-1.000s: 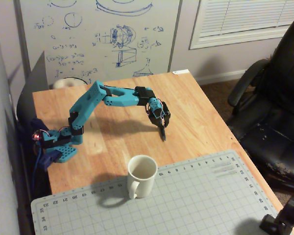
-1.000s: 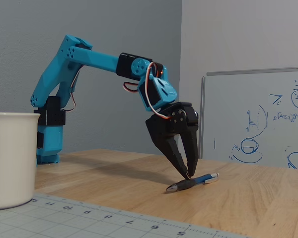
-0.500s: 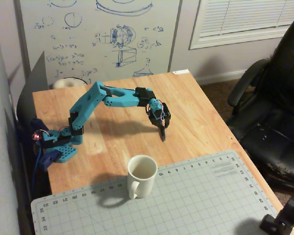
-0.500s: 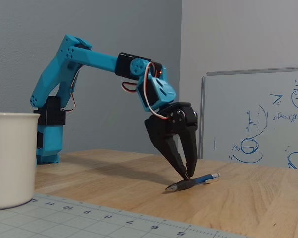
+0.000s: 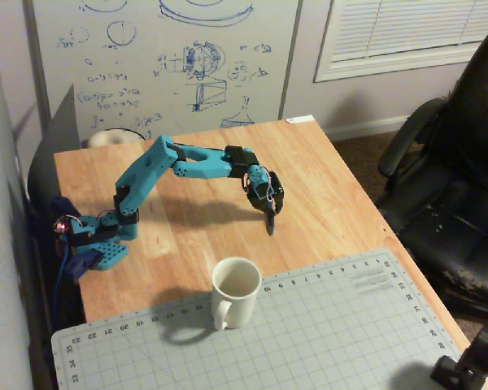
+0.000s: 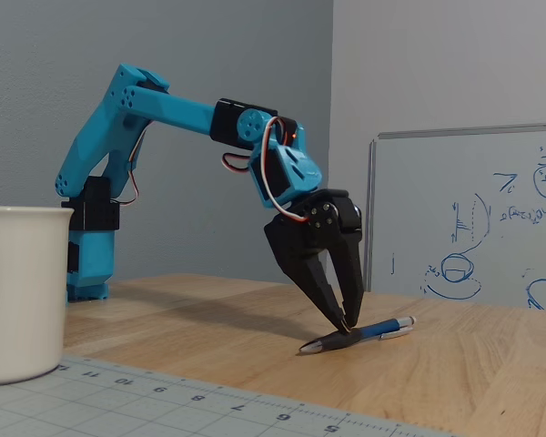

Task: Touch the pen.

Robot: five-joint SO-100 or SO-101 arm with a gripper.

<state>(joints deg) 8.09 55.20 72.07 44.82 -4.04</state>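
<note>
The pen [image 6: 369, 331] is thin and dark with a silvery-blue end. It lies flat on the wooden table [image 6: 455, 364], seen in a fixed view from the side. My black gripper [image 6: 344, 324] points down on the blue arm [image 6: 164, 105], and its fingertips come together and rest on the pen's middle. In the fixed view from above, the gripper [image 5: 270, 227] points down at the table's middle, and I cannot tell the pen apart from the dark fingertips there.
A white mug [image 5: 236, 290] stands on the far edge of a grey cutting mat [image 5: 333, 325]; it also shows at the left [image 6: 18, 291]. A whiteboard [image 5: 163, 65] leans behind the table. A black office chair [image 5: 455, 171] stands at the right.
</note>
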